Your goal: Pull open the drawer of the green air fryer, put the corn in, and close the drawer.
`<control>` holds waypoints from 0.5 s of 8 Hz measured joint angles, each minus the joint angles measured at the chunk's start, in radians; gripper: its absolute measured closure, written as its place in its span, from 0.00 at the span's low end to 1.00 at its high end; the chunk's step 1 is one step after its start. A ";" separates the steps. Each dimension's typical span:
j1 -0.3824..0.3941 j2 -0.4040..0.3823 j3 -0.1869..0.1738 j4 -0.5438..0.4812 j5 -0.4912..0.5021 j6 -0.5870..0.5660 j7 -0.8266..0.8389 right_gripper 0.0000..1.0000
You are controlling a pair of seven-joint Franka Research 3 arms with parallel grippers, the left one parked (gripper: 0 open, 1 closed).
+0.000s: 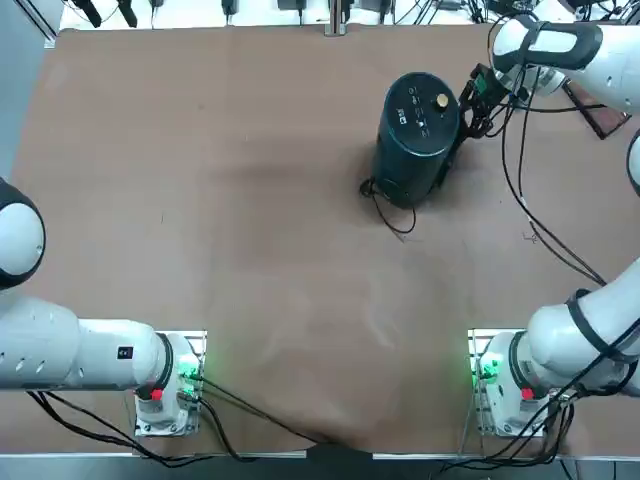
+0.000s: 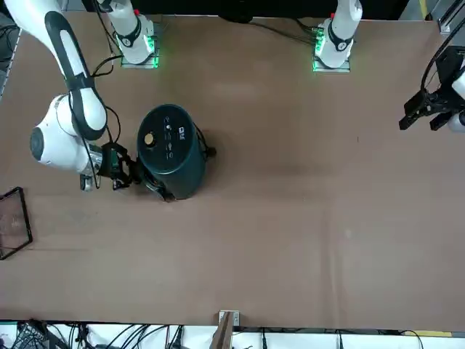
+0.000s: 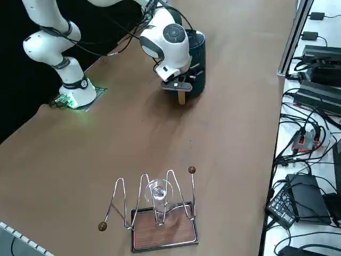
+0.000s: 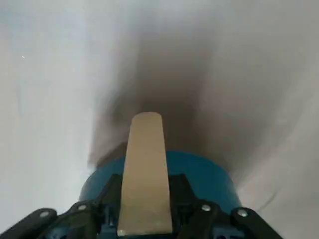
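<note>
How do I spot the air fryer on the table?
On the big brown table, find the right claw. It is shut on the tan handle of the green air fryer: the only tall dark teal cylinder, with a gold knob on top.

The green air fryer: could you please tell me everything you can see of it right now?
The green air fryer is a tall, glossy dark teal cylinder standing upright on the brown table. Its flat round top carries a small gold knob and white markings. A black cord trails from its base. The right gripper is shut on a tan, wood-like handle at its side.
</note>
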 joint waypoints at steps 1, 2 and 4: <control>0.003 0.000 0.000 -0.003 0.004 0.004 0.000 0.53; 0.002 0.000 -0.001 -0.005 0.007 0.005 0.000 0.53; -0.002 0.000 -0.001 -0.008 0.010 0.005 0.000 0.53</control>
